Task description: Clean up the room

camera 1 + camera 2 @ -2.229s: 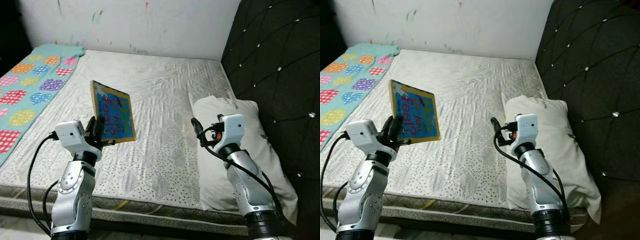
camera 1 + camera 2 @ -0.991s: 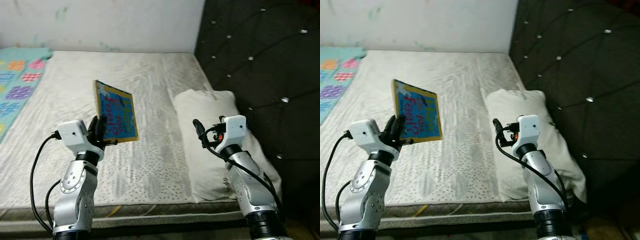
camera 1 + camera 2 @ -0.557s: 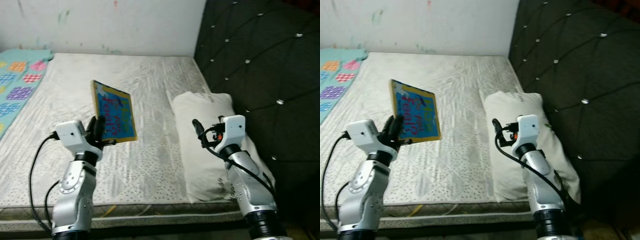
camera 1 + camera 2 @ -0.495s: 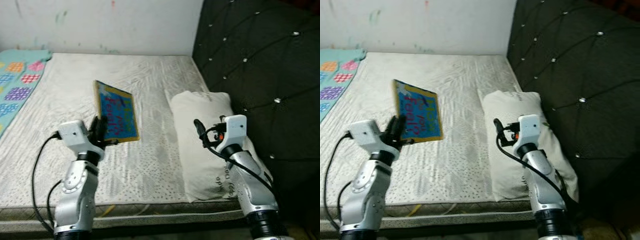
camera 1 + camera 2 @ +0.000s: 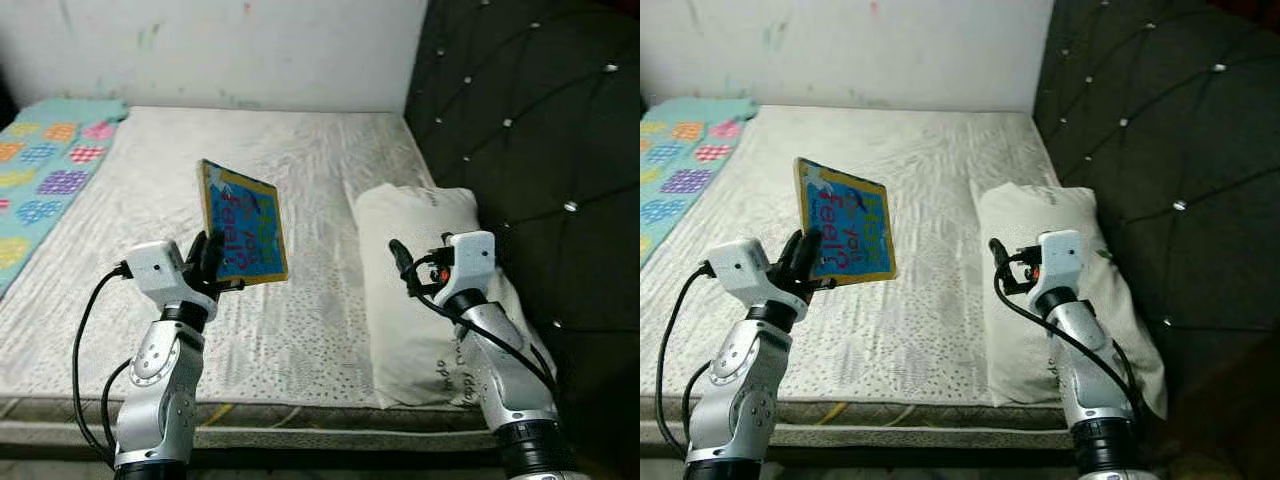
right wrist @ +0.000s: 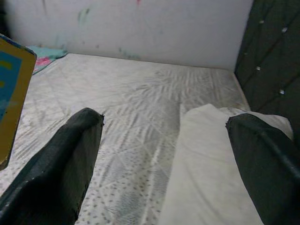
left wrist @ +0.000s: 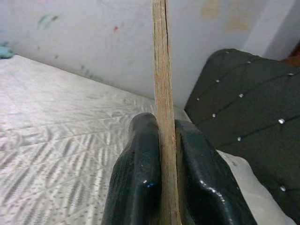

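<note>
Left wrist view: left gripper [image 7: 164,173] clamped tight on one picture book [image 5: 243,236], held upright above the mattress [image 5: 300,330], so picked up but not put away yet. Right gripper [image 6: 161,154] spread wide, holding nothing, raised beside the pillow [image 5: 420,290]. Count: one book, one pillow, one patterned blanket [image 5: 45,170] left on the bed's left side.

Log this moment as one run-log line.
left gripper: shut on book, held above mattress | right gripper: open, empty, over pillow
</note>
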{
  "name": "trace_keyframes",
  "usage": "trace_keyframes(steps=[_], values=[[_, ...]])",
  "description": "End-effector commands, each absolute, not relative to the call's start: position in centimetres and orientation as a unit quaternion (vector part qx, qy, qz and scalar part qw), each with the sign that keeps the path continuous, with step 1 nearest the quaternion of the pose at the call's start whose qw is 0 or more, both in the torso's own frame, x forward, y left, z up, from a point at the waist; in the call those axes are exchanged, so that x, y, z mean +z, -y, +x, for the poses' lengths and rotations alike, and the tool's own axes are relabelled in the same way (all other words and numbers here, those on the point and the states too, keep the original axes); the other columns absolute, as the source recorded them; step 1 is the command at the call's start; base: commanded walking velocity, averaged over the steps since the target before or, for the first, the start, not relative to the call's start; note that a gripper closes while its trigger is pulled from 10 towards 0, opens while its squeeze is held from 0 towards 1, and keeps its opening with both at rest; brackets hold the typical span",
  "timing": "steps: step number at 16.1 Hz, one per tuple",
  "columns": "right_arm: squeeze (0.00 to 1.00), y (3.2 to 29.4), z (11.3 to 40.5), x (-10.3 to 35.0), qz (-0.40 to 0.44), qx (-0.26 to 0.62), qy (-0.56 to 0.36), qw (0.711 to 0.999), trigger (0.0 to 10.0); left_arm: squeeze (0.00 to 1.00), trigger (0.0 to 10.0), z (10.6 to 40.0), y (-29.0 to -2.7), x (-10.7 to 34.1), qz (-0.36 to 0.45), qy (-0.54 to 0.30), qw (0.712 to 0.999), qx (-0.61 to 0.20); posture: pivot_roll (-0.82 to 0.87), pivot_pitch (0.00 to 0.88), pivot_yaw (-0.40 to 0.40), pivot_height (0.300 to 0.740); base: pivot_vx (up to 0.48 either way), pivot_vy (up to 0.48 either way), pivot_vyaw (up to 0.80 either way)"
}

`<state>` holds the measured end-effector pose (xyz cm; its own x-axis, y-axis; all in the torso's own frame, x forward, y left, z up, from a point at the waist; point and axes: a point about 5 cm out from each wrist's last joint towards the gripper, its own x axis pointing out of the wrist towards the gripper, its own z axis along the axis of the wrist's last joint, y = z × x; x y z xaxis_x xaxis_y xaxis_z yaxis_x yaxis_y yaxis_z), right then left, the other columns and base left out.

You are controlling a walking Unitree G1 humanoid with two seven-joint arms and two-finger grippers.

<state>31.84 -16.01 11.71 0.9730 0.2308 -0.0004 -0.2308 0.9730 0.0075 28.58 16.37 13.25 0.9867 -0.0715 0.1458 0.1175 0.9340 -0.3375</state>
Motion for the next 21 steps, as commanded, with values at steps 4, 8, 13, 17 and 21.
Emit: trace_keyframes(steps=[4,8,13,17,21], values=[[0.00,16.0,32.0,12.2,0.003,0.120,0.010,0.993,10.0,0.00,0.0,28.5,-17.1,14.0,-0.164,0.084,0.982,-0.045,-0.06,0.000,-0.025,0.740,0.000,0.000,0.00],[0.00,16.7,30.7,12.0,0.007,0.118,0.005,0.993,10.0,0.00,0.0,26.6,-18.9,12.8,-0.150,0.064,0.986,-0.018,-0.07,0.000,-0.039,0.740,0.000,0.000,0.00],[0.00,17.5,28.7,11.0,-0.010,0.138,-0.028,0.990,10.0,0.00,0.0,23.5,-20.0,12.0,-0.143,0.048,0.988,0.016,-0.04,0.054,-0.086,0.740,0.000,0.000,0.00],[0.00,17.6,26.8,10.8,-0.011,0.145,-0.054,0.988,10.0,0.00,0.0,21.0,-20.4,11.6,-0.132,0.018,0.991,0.022,-0.05,0.134,-0.093,0.740,0.000,0.000,0.00],[0.00,17.6,25.9,10.6,-0.019,0.157,-0.071,0.985,10.0,0.00,0.0,20.7,-19.5,12.2,-0.136,0.021,0.990,0.009,-0.06,0.162,-0.102,0.740,0.223,0.000,0.00]])
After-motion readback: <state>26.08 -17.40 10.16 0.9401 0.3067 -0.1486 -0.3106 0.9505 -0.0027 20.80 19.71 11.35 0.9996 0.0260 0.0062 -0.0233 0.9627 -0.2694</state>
